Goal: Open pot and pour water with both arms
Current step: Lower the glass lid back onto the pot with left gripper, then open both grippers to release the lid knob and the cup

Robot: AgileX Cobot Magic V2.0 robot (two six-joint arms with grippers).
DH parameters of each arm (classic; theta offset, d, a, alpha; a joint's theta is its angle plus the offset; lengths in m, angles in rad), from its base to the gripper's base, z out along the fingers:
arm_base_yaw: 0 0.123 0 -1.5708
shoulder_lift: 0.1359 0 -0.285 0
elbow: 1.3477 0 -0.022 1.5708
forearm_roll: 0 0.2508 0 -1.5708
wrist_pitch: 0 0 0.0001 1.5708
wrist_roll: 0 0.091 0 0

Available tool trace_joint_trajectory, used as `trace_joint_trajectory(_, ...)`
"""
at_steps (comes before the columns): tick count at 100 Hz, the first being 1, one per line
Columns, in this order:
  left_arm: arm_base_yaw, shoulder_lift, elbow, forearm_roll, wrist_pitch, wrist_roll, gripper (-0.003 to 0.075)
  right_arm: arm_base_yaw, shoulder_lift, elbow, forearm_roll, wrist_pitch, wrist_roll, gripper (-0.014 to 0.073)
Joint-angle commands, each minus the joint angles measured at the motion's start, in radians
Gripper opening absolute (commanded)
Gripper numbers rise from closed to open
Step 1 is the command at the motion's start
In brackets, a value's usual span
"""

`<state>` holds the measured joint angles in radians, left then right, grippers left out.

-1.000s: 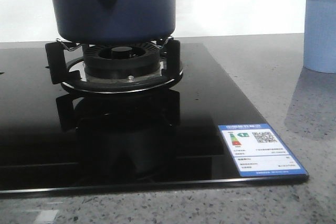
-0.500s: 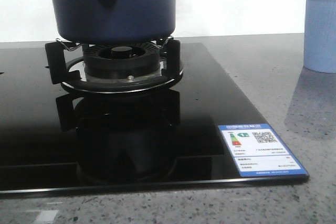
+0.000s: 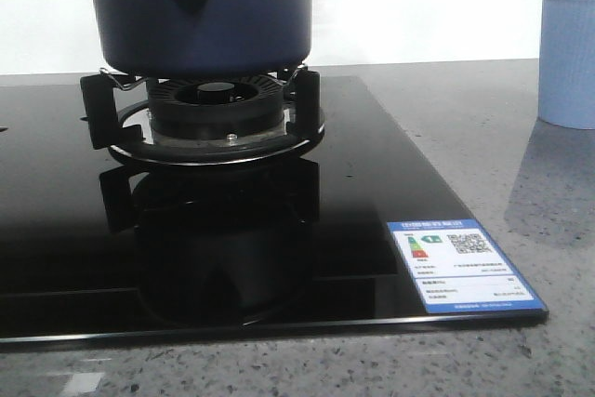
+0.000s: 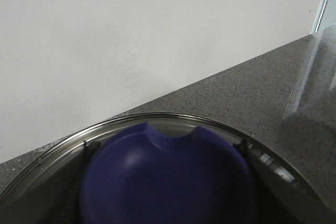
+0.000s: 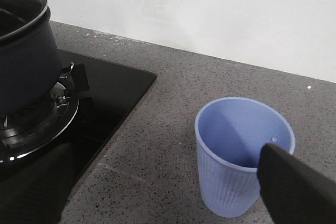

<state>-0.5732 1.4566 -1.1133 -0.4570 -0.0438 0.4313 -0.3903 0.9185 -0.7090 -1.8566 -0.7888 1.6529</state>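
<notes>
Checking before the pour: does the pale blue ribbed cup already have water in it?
No. In the right wrist view the pale blue ribbed cup stands upright on the grey speckled counter, its visible inside bare and dry.

A blue-and-white energy-rating sticker (image 3: 465, 265) sat lower right on the glossy black glass hob (image 3: 372, 211); its print was too small to read.
</notes>
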Motion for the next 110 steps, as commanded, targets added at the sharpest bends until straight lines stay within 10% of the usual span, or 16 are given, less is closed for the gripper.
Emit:
trace_joint_trajectory(1, -0.006, -0.039, -0.037, -0.004, -0.085, -0.002, 0.0362, -0.005, -0.013, -0.023, 0.005, 0.007, 0.001, 0.0643)
trace_joint_trajectory(39, -0.006, -0.039, -0.037, -0.004, -0.069, -0.002, 0.0373, -0.005, -0.013, -0.023, 0.005, 0.007, 0.001, 0.0643)
trace_joint_trajectory(60, -0.006, -0.039, -0.037, -0.004, -0.066, -0.002, 0.0568, -0.005, -0.013, -0.023, 0.005, 0.007, 0.001, 0.0643)
trace_joint_trajectory(96, 0.005, -0.171, -0.037, 0.001, -0.045, -0.002, 0.0556, 0.007, -0.013, -0.023, 0.009, 0.006, 0.001, 0.0631)
trace_joint_trajectory(110, 0.058, -0.248, -0.037, 0.004, -0.045, -0.002, 0.0406, 0.019, -0.013, -0.023, 0.087, 0.013, 0.005, 0.0457)
